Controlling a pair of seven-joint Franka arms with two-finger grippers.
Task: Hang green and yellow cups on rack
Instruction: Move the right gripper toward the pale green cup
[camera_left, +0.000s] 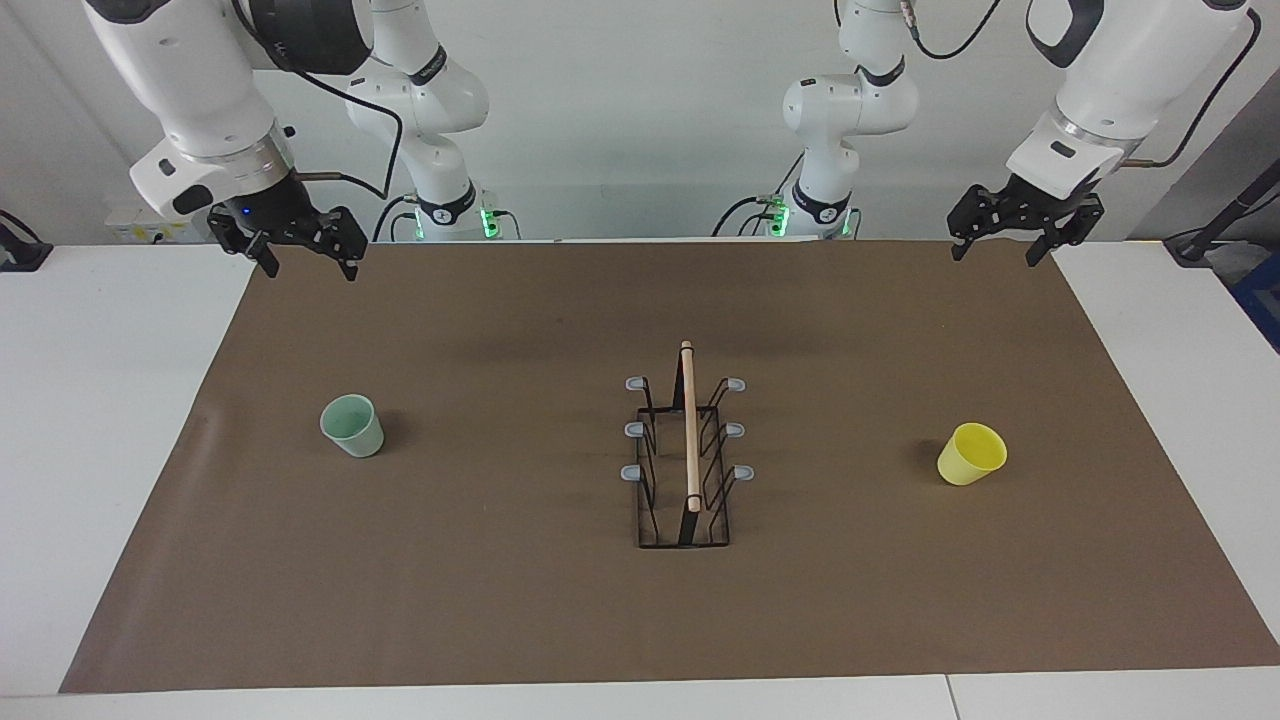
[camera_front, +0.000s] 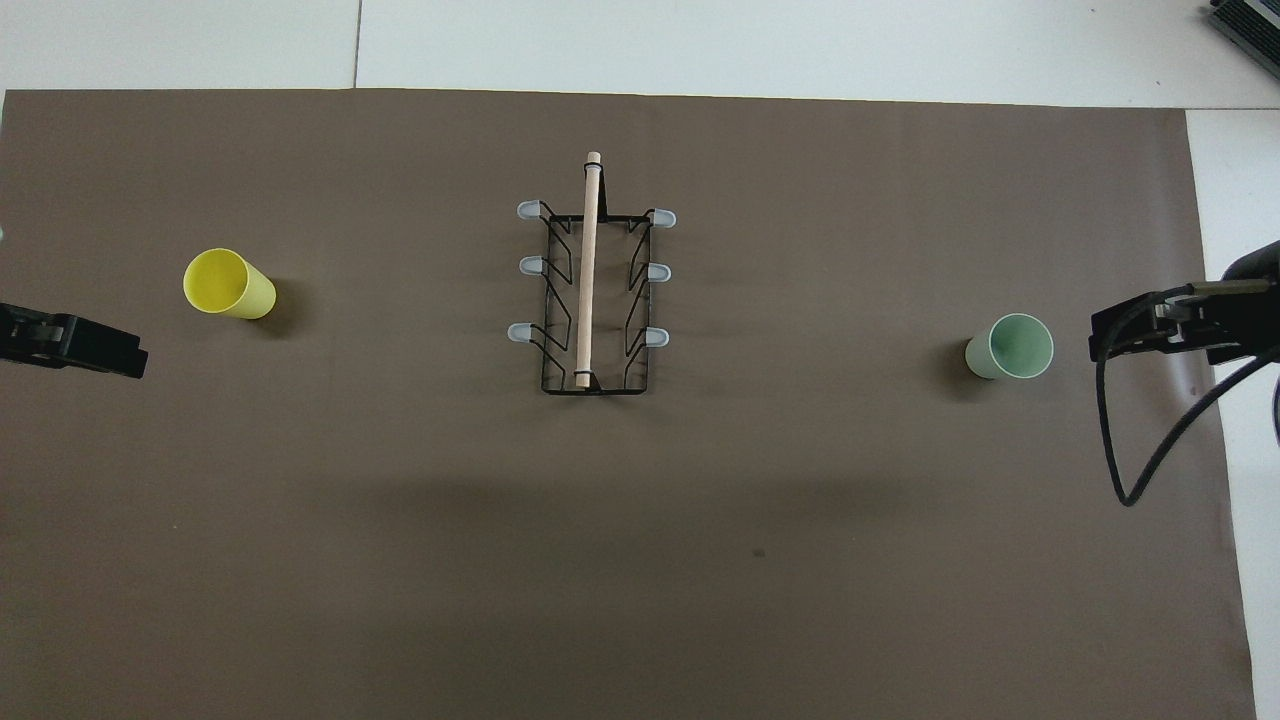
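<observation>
Rack (camera_left: 685, 450) is seen mid-mat w/ no cups on it. Green cup (camera_left: 352, 425) & yellow cup (camera_left: 971, 454) are stood upright, well apart. Left gripper (camera_left: 1003, 246) & right gripper (camera_left: 305, 262) are held up, fingers apart, nothing gripped.

No lettering, label, brand, number or sign can be read on anything here.

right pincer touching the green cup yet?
Apart. In the facing view the right pincer hangs open, high over the mat's edge; bare mat separates it from the green cup.
</observation>
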